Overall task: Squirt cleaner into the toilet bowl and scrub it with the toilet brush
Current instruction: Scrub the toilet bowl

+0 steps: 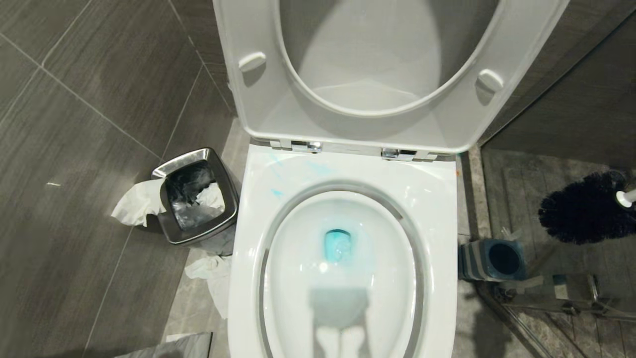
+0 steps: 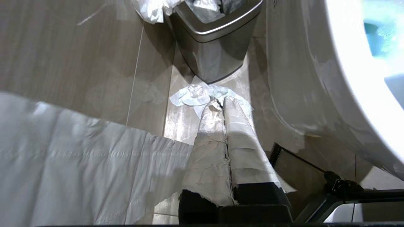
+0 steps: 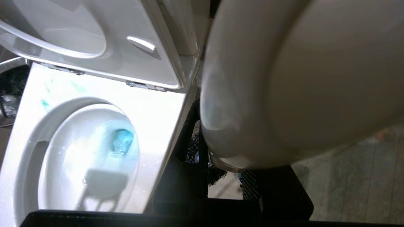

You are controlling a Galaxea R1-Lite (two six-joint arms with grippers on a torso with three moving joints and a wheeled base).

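A steel bin [image 1: 196, 204] with tissue stands left of the toilet bowl [image 1: 343, 278], whose water is tinted by cleaner [image 1: 339, 244]. The left gripper [image 2: 221, 102] hangs clenched above floor tissue. At right, the right gripper [image 3: 217, 164] grasps the toilet brush [image 1: 584, 208], raised above its holder [image 1: 492, 259].

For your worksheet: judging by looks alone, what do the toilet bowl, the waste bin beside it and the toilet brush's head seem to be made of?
Toilet bowl: probably glazed ceramic; glossy white with sharp highlights.
Waste bin: likely brushed or polished steel; silvery, reflective rim and walls, with a dark liner that looks like plastic.
Toilet brush: the head seems to be synthetic bristles, black and bushy; the white handle stub looks like smooth plastic, though it is barely in view.
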